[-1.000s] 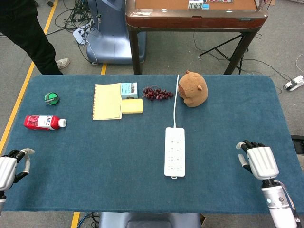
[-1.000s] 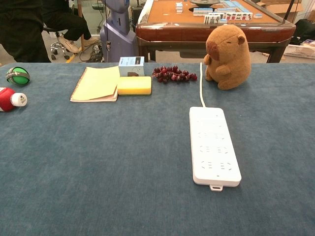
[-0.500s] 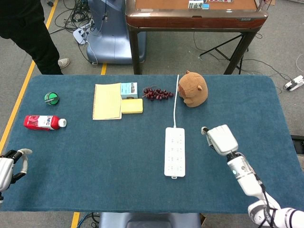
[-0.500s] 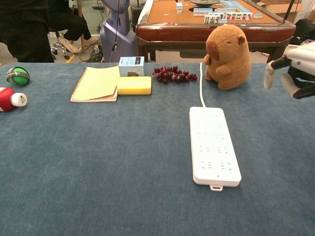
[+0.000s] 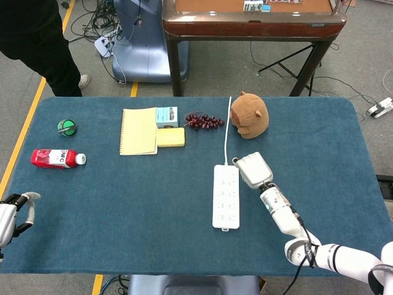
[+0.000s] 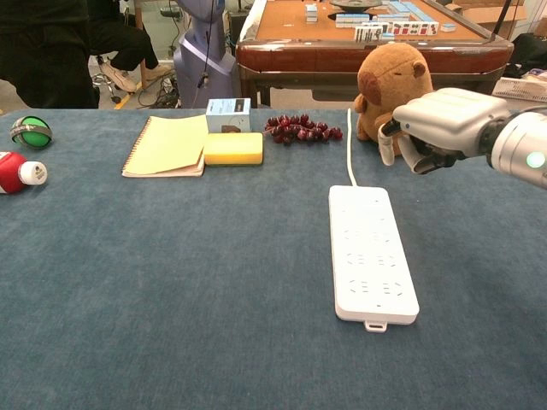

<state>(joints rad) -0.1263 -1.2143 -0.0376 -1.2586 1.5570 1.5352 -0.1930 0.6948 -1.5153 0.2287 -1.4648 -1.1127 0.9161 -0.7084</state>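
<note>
My right hand [image 5: 252, 169] hovers above the blue table, just right of the far end of the white power strip [image 5: 225, 195] and in front of the brown capybara plush [image 5: 249, 115]. In the chest view the right hand [image 6: 436, 128] hangs palm down with fingers loosely bent and thumb apart, holding nothing, beside the plush [image 6: 397, 98] and above the strip [image 6: 372, 250]. My left hand [image 5: 9, 215] stays at the table's near left corner, fingers apart and empty; the chest view does not show it.
A yellow notebook [image 5: 138, 131], yellow sponge [image 5: 170, 137], small box [image 5: 166, 116] and red grapes [image 5: 202, 121] lie at the back. A red bottle [image 5: 56, 158] and green ball [image 5: 66, 127] sit at the left. The strip's cord [image 5: 227, 132] runs to the far edge.
My right hand has swept from the near right corner inward and forward, ending beside the power strip's far end. The left hand drifted slightly toward the near left edge.
</note>
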